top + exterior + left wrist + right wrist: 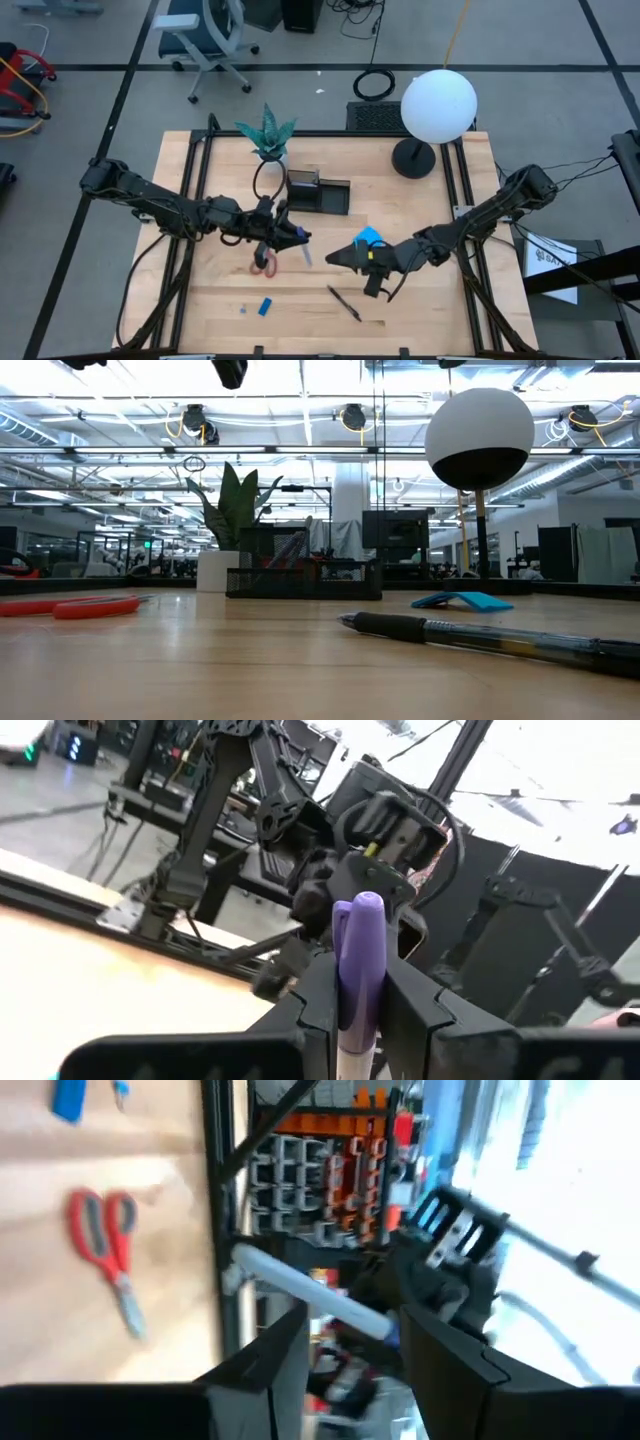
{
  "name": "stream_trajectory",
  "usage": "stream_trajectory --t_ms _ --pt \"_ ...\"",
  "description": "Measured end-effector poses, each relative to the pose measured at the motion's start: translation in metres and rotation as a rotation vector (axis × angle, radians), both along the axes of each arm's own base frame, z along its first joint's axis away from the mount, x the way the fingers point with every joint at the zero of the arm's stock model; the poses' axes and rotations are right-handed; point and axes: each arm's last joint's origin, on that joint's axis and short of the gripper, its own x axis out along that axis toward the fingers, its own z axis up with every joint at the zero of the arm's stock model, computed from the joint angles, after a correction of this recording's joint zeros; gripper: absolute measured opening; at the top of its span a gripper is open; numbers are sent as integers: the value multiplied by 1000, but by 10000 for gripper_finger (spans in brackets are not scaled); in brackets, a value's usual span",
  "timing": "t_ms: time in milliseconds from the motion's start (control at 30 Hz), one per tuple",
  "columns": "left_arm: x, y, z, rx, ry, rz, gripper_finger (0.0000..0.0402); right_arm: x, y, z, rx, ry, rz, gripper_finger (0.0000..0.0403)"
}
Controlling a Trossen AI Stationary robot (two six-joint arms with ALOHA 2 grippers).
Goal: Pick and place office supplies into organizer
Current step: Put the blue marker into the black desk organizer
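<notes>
The left end effector (296,236) is clenched on the purple pen (357,982), lifted off the tabletop (420,305), with the scissors (265,262) just below it and the organizer (320,194) a short way ahead. The right end effector (340,256) faces it closely, fingers parted just short of the pen's pale far end (310,1292). This looks like a handover or a carry; next, the pen needs lining up over an organizer compartment.
</notes>
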Motion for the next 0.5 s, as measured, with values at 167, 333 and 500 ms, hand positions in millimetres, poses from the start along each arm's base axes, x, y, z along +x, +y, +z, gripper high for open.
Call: stream_trajectory --t_ms 167,333,500 --pt "0 0 1 -78 12 -8 50 2 6 -3 -220 -26 36 148" --pt "6 -2 -2 -132 -10 -16 50 9 8 -13 -395 -26 47 147" --pt "18 -6 -9 -144 21 -36 50 15 7 -15 -476 -56 41 146"
